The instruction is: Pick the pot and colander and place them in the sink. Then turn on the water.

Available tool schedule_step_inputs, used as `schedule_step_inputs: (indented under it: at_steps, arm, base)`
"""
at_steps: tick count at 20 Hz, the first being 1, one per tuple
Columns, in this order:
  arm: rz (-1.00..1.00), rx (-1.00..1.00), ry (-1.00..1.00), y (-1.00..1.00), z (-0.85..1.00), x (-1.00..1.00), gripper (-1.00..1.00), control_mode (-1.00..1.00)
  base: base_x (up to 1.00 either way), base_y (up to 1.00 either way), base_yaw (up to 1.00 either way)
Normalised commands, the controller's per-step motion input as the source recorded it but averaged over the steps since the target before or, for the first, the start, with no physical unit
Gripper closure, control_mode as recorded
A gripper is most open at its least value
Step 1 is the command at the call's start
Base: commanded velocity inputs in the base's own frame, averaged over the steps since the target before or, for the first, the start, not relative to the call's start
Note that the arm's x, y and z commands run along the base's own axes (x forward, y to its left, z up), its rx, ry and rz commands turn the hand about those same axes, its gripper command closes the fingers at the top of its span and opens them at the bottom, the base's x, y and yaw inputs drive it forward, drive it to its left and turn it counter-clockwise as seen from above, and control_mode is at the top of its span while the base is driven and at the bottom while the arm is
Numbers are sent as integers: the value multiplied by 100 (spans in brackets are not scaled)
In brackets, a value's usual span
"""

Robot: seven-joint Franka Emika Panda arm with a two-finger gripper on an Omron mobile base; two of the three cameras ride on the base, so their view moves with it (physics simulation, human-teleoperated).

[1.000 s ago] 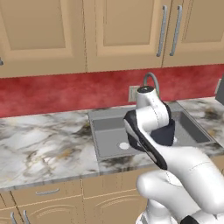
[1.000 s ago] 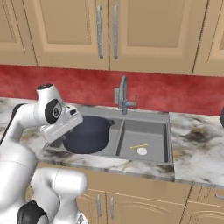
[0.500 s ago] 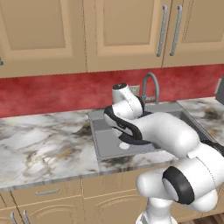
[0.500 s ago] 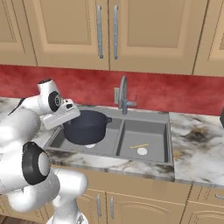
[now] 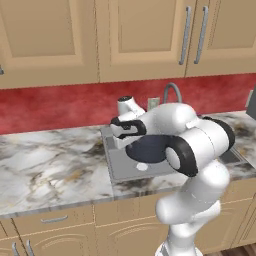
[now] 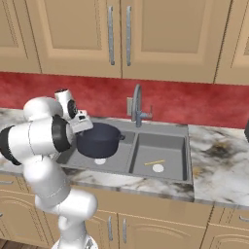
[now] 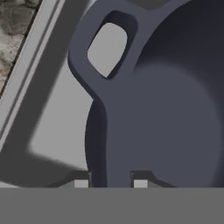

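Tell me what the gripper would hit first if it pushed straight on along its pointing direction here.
The gripper already straddles the wall of the pot, so pushing on would likely slide the fingertips down that wall toward the sink floor below; depth there is hard to judge.

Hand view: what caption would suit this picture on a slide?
Gripper clamped on the rim of the dark pot, beside its loop handle, above the grey sink.

Glossy white rounded arm (image 5: 200, 145) segments with black joint bands.
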Motion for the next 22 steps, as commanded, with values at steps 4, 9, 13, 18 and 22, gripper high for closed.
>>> schedule_step_inputs:
  at_steps: [4, 9, 13, 18, 22]
  arm:
    - [-8, 7, 0, 14, -58, 65, 100, -100]
    - [0, 6, 0, 0, -69, 48, 100, -100]
    - [0, 5, 0, 0, -61, 60, 100, -100]
    - [0, 4, -1, 0, -50, 74, 100, -100]
    - [0, 3, 0, 0, -43, 67, 100, -100]
  base:
    - [0, 0, 0]
    - [0, 0, 0]
    - [0, 0, 0]
    - [0, 0, 0]
    - [0, 0, 0]
